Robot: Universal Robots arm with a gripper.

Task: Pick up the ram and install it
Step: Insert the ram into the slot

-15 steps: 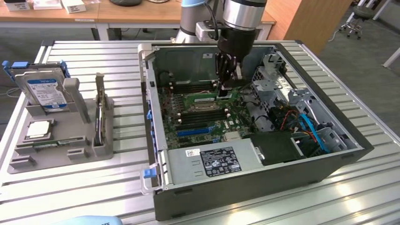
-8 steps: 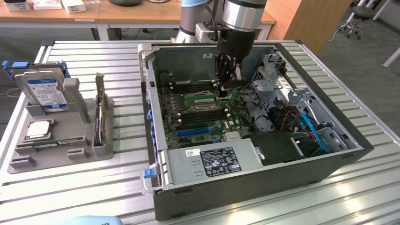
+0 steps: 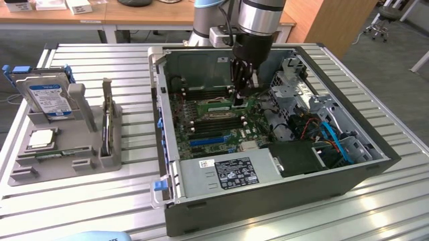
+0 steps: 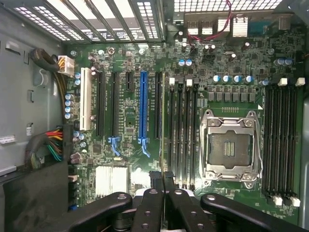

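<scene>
My gripper (image 3: pixel 240 98) reaches down into the open computer case (image 3: pixel 201 211), its tips just above the motherboard (image 3: pixel 221 131) beside the memory slots (image 3: pixel 204 93). In the wrist view the gripper (image 4: pixel 161 178) is shut, with the dark fingertips (image 4: pixel 155 180) closed on a thin green ram stick over the board near the black memory slots (image 4: pixel 183 130). On the exterior view's left, a thin green strip that looks like another ram (image 3: pixel 59 152) stick lies in the front of the grey holder (image 3: pixel 87 163), far from the gripper.
A blue-labelled hard drive (image 3: pixel 47 98) and a square silver processor (image 3: pixel 41 138) sit in the same holder. The open processor socket (image 4: pixel 227 145), a blue card slot (image 4: pixel 143 106) and cable bundles (image 4: pixel 50 145) surround the fingertips. Drive cages and blue cables (image 3: pixel 335 140) crowd the case's right side.
</scene>
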